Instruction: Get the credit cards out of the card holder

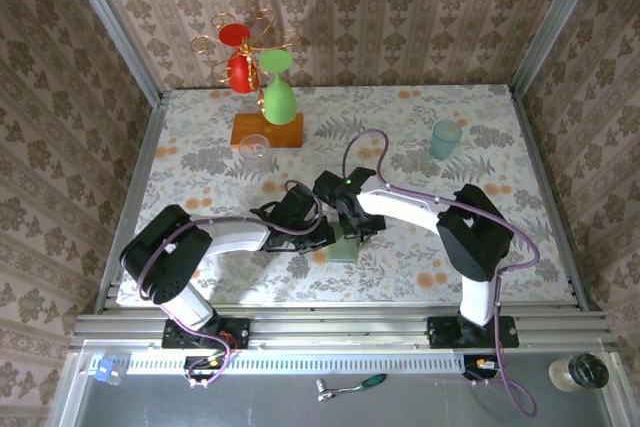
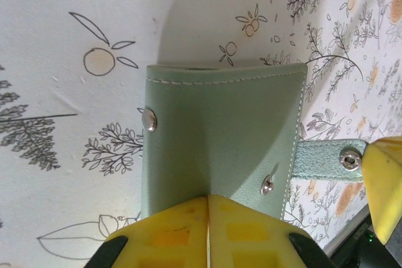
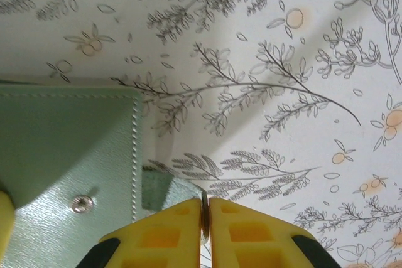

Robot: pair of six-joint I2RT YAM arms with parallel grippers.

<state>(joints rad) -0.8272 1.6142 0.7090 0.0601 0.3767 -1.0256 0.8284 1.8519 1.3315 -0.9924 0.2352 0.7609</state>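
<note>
Sage wallet point(image 2: 220, 130) lies folded; I see left gripper point(image 2: 208, 202), angled low, resting shut on its face, and right gripper point(image 3: 205, 208), likewise low, nipping its strap point(image 3: 160, 187).

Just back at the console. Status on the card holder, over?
Left gripper shut, resting on top of card holder. Right gripper shut on its unsnapped strap. Holder folded closed, cards not yet out. Teal cup well clear at the back.
</note>
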